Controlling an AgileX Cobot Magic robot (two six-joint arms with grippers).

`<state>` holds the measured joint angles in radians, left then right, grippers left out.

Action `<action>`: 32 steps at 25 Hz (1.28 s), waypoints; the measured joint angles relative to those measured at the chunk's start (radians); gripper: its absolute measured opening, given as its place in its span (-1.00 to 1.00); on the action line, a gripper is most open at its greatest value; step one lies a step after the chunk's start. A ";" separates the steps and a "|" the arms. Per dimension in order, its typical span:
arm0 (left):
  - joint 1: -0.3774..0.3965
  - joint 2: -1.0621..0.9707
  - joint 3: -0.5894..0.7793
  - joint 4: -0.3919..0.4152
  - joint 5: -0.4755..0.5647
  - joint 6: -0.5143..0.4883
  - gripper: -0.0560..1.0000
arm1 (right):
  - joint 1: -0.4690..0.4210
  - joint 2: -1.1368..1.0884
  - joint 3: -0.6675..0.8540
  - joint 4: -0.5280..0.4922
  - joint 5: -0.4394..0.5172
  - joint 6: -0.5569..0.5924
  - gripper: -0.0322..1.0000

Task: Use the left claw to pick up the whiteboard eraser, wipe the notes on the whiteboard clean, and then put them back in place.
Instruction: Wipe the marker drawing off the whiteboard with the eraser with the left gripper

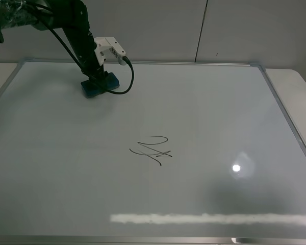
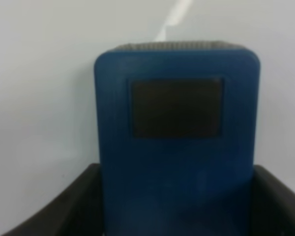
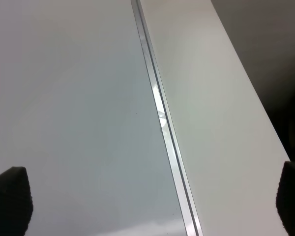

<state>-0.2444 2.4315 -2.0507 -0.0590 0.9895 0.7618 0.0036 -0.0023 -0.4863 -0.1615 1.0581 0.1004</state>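
The left claw (image 1: 98, 80) was pinched on the eraser (image 1: 99, 86), which sat flat on the board (image 1: 219, 102) at its far left, close to the far edge. From overhead the eraser's long axis ran roughly left to right, its right end turned slightly toward the far edge. The claw came down on it from above, a white camera module (image 1: 110, 49) stood just right of the wrist, and a black cable (image 1: 127, 81) looped beside the eraser's right end. The notes (image 1: 152, 150), a thin black scribble, lay near the middle of the board, well apart from the eraser, to its right and nearer. The left wrist view alone showed the grip: the left claw (image 2: 174, 209) had a dark finger (image 2: 64, 206) against each long side of the eraser (image 2: 177, 142), around its middle. The blue top, with one dark square patch, pointed straight away between them, and grey felt showed at one end. The high view did not show the right claw (image 3: 150, 199). Its own view showed it spread wide above the board (image 3: 64, 98), its silver frame (image 3: 162, 123) and a white table (image 3: 211, 123) beyond.
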 joint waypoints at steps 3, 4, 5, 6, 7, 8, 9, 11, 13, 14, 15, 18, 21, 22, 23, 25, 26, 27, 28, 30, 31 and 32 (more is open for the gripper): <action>0.000 0.000 0.000 0.000 0.000 0.000 0.16 | 0.000 0.000 0.000 0.000 0.000 0.000 0.98; 0.000 0.000 0.000 0.000 0.000 0.000 0.16 | 0.000 0.000 0.000 0.000 0.000 0.000 0.98; 0.000 0.000 0.000 0.000 0.000 0.000 0.16 | 0.000 0.000 0.000 0.000 0.000 0.000 0.98; 0.000 -0.005 0.000 0.000 0.002 0.000 0.16 | 0.000 0.000 0.000 0.000 0.000 0.000 0.98; 0.000 -0.011 0.000 0.000 0.005 -0.007 0.16 | 0.000 0.000 0.000 0.000 0.000 0.000 0.98; 0.000 -0.023 0.000 0.000 0.011 -0.018 0.16 | 0.000 0.000 0.000 0.000 0.000 0.000 0.98; 0.000 -0.040 0.000 0.000 0.019 -0.033 0.16 | 0.000 0.000 0.000 0.000 0.000 0.000 0.98; 0.000 -0.080 0.000 0.000 0.052 -0.078 0.16 | 0.000 0.000 0.000 0.000 0.000 0.000 0.98; 0.000 -0.125 0.000 0.000 0.108 -0.119 0.16 | 0.000 0.000 0.000 0.000 0.000 0.000 0.98; 0.000 -0.140 0.000 0.000 0.148 -0.146 0.16 | 0.000 0.000 0.000 0.000 0.000 0.000 0.98; 0.000 -0.154 0.000 0.000 0.184 -0.174 0.16 | 0.000 0.000 0.000 0.000 0.000 0.000 0.98; -0.010 -0.182 0.008 0.010 0.210 -0.303 0.16 | 0.000 0.000 0.000 0.000 0.000 0.000 0.98; -0.039 -0.217 0.045 0.026 0.213 -0.383 0.16 | 0.000 0.000 0.000 0.000 0.000 0.000 0.98; -0.054 -0.230 0.057 0.026 0.215 -0.402 0.16 | 0.000 0.000 0.000 0.000 0.000 0.000 0.98; -0.068 -0.243 0.067 0.028 0.216 -0.415 0.16 | 0.000 0.000 0.000 0.000 0.000 0.000 0.98; -0.104 -0.269 0.101 0.036 0.217 -0.445 0.16 | 0.000 0.000 0.000 0.000 0.000 0.000 0.98; -0.123 -0.283 0.122 0.046 0.217 -0.458 0.16 | 0.000 0.000 0.000 0.000 0.000 0.000 0.98; -0.137 -0.297 0.141 0.053 0.217 -0.473 0.16 | 0.000 0.000 0.000 0.000 0.000 0.000 0.98; -0.154 -0.309 0.165 0.059 0.218 -0.489 0.16 | 0.000 0.000 0.000 0.000 0.000 0.000 0.98; -0.182 -0.344 0.220 0.068 0.218 -0.520 0.16 | 0.000 0.000 0.000 0.000 0.000 0.000 0.98; -0.193 -0.364 0.246 0.071 0.218 -0.535 0.16 | 0.000 0.000 0.000 0.000 0.000 0.000 0.98; -0.205 -0.384 0.280 0.074 0.218 -0.549 0.16 | 0.000 0.000 0.000 0.000 0.000 0.000 0.98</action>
<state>-0.4498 2.0474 -1.7711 0.0145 1.2079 0.2131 0.0036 -0.0023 -0.4863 -0.1615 1.0581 0.1004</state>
